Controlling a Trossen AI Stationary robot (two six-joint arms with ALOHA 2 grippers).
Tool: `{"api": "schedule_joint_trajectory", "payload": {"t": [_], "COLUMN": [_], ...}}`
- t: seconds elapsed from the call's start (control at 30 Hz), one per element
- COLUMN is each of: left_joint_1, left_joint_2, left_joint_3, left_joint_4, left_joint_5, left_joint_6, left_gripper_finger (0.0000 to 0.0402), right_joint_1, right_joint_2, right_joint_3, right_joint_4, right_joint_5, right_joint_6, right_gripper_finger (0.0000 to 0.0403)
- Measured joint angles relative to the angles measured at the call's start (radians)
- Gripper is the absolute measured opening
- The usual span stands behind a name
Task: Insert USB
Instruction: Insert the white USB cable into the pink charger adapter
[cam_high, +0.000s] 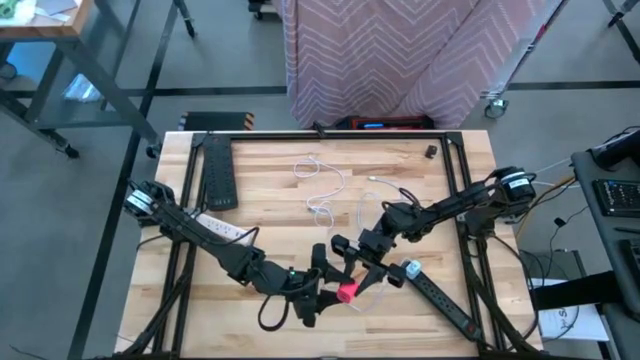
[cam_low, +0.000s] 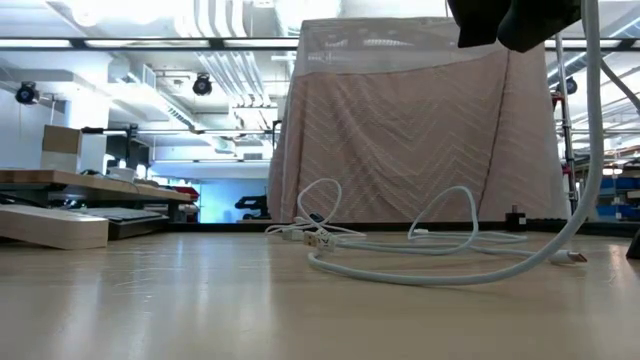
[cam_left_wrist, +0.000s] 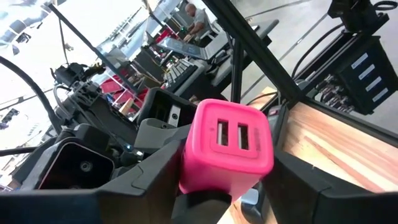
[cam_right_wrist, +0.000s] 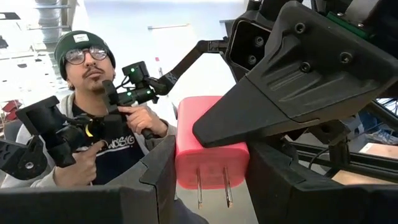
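Note:
A pink USB charger block (cam_high: 346, 292) hangs above the table's near middle with both grippers at it. My left gripper (cam_high: 332, 290) comes from the left, my right gripper (cam_high: 353, 264) from the far right, and they face each other. In the left wrist view the charger (cam_left_wrist: 227, 146) shows its two USB ports. In the right wrist view the charger (cam_right_wrist: 208, 152) shows its two metal prongs (cam_right_wrist: 212, 186). A white USB cable (cam_high: 322, 190) lies loose on the table's far middle, and the low view shows the cable (cam_low: 400, 250) and its plug end (cam_low: 575, 257). My left gripper is closing its two fingers around the charger, toward two opposite side walls (cam_left_wrist: 189, 168), with the port face turned toward its wrist. The fingers lie about level. The charger is clear of the table. My right gripper pinches the charger's other pair of side walls (cam_right_wrist: 183, 163) between its two fingers, from the end opposite my left gripper. The prongs point back toward its wrist. A left finger (cam_right_wrist: 292, 81) covers the charger's far corner.
A white power strip (cam_high: 222, 228) and a dark one (cam_high: 218, 172) lie at the left. Another dark strip (cam_high: 445, 300) with a white-blue plug (cam_high: 410, 268) lies near right. A small dark part (cam_high: 430, 152) sits at the far right. A person (cam_right_wrist: 93, 124) stands beyond the table.

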Motion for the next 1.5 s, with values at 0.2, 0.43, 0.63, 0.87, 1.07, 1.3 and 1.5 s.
{"api": "schedule_joint_trajectory", "payload": {"t": [0.2,0.43,0.63,0.87,1.07,1.3,1.5], "left_joint_1": [0.0,0.0,0.0,-0.044,-0.121,-0.099,-0.03], "left_joint_2": [0.0,-0.001,-0.001,-0.062,-0.193,-0.327,-0.44], "left_joint_3": [0.0,0.0,-0.001,-0.001,-0.003,-0.065,-0.233], "left_joint_4": [0.006,0.014,0.013,-0.09,-0.345,-0.866,-0.821], "left_joint_5": [-0.005,-0.005,-0.006,-0.187,-0.329,-0.371,-0.27], "left_joint_6": [-0.001,-0.026,-0.053,-0.093,-0.306,-0.867,-1.003], "left_gripper_finger": [0.016,0.0153,0.0139,0.0138,0.0138,0.0138,0.0138], "right_joint_1": [0.0,0.0,0.0,-0.021,-0.053,-0.037,-0.021], "right_joint_2": [0.0,0.0,0.0,-0.027,-0.16,-0.252,-0.127], "right_joint_3": [0.0,0.0,0.0,-0.001,0.0,-0.001,-0.001], "right_joint_4": [-0.001,-0.001,-0.02,-0.064,-0.426,-0.89,-0.961], "right_joint_5": [-0.001,-0.002,-0.004,0.01,0.121,0.688,0.812], "right_joint_6": [0.002,0.008,0.008,0.004,-0.175,-0.359,-0.296], "right_gripper_finger": [0.0137,0.0137,0.014,0.0257,0.0307,0.0294,0.0255]}}
